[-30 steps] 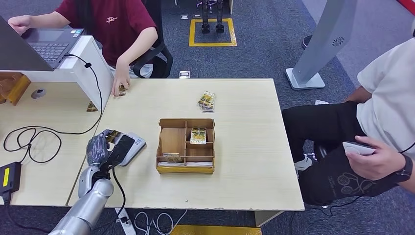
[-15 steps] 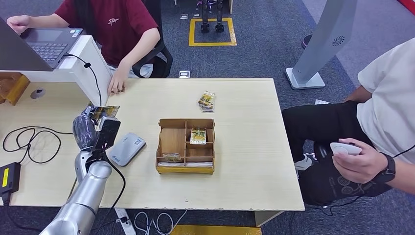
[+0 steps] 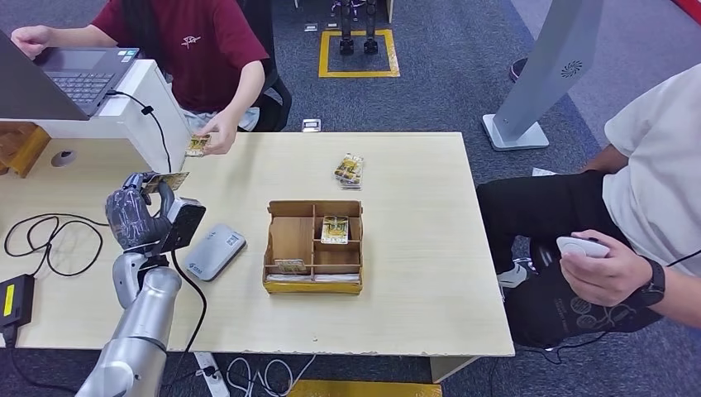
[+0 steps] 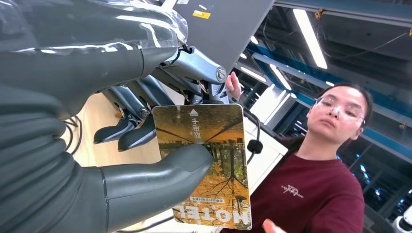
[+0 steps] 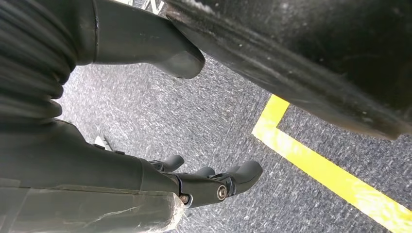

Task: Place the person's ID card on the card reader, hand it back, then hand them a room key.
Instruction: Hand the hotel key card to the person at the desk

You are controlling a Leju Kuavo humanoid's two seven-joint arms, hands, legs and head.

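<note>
The robot's silver left arm [image 3: 136, 331] comes up from the near left edge of the counter [image 3: 413, 273], forearm rising steeply so the wrist sits well above the surface. Its left hand [image 3: 136, 217] is raised and turned toward the far side, pinching a card [image 4: 209, 160] between the thick grey thumb [image 4: 160, 174] and the darker fingers [image 4: 128, 128] behind it; the card stands out past the fingertips. The right hand [image 5: 194, 182] hangs low beside the body over the carpeted floor, its dark fingers loosely curved and apart, the thumb spread wide, nothing in it.
</note>
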